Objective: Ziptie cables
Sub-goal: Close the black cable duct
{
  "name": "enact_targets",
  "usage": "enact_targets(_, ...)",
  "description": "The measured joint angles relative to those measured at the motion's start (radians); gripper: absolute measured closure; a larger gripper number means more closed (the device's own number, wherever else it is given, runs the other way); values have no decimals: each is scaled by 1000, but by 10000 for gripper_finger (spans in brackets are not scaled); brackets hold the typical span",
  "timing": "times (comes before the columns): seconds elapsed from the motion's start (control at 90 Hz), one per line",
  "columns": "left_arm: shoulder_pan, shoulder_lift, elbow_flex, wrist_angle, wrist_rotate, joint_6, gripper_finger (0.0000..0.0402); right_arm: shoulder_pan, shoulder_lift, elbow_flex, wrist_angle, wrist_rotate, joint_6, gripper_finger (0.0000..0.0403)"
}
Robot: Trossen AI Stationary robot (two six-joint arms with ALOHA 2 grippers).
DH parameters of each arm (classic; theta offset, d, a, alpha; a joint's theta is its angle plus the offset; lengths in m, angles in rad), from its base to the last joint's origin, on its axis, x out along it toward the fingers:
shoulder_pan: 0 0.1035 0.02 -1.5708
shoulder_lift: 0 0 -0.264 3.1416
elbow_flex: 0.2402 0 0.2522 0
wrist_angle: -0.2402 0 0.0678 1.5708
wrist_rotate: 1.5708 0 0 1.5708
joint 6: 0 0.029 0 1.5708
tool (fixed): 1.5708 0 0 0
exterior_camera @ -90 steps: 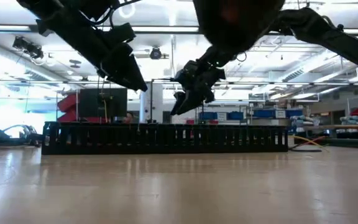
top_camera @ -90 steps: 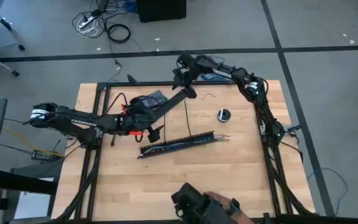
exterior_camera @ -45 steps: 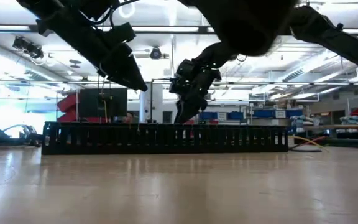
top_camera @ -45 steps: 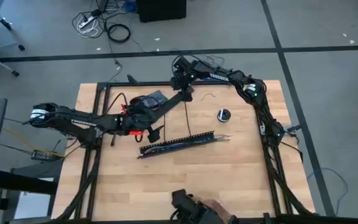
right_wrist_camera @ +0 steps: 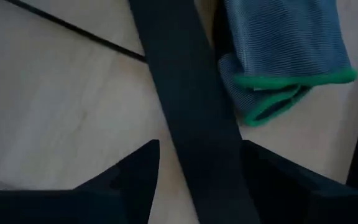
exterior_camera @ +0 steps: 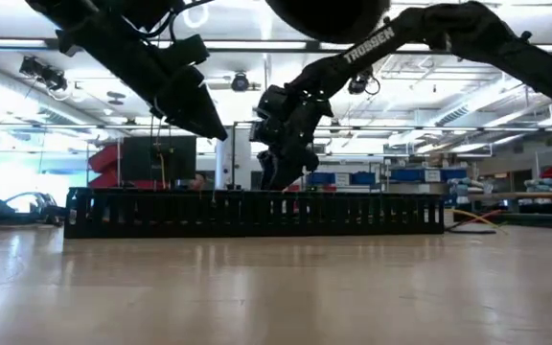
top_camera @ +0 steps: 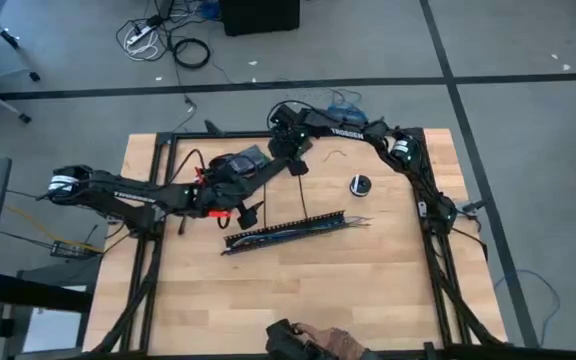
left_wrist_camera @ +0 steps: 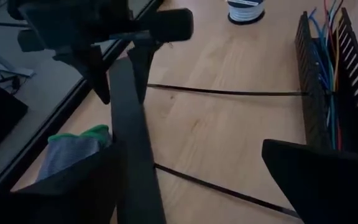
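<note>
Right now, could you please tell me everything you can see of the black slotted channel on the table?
The black slotted channel is a long, plastic-looking trough with comb-toothed walls, lying flat and slightly slanted near the table's middle. The cables, blue, red and yellow among them, run along inside it, their ends sticking out at one end. Neither tool touches it.

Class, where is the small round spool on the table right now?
In the high view, the spool stands on the table's right half, just above the right end of the black slotted channel.
</note>
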Motion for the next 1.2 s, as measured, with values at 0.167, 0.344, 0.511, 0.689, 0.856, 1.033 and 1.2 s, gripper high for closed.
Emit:
enact_targets(0.167,0,0,0,3,0,-1,37,4,0,0,8,30,-9,145)
enact_targets(0.344,0,0,0,9,0,-2,37,2,0,0,4,21,-23,118)
enact_targets(0.511,0,0,0,13,0,-5,37,-22,0,0,7,-92,-64,108)
enact_targets(0.689,0,0,0,15,0,-10,37,-67,3,0,36,-186,-77,106)
enact_targets(0.856,0,0,0,25,0,-18,37,-110,55,-2,44,-214,-78,107)
enact_targets(1.033,0,0,0,31,-1,-21,37,-125,93,-2,44,-222,-107,106)
enact_targets(1.2,0,0,0,46,-2,-21,37,-128,97,2,72,-257,-129,109)
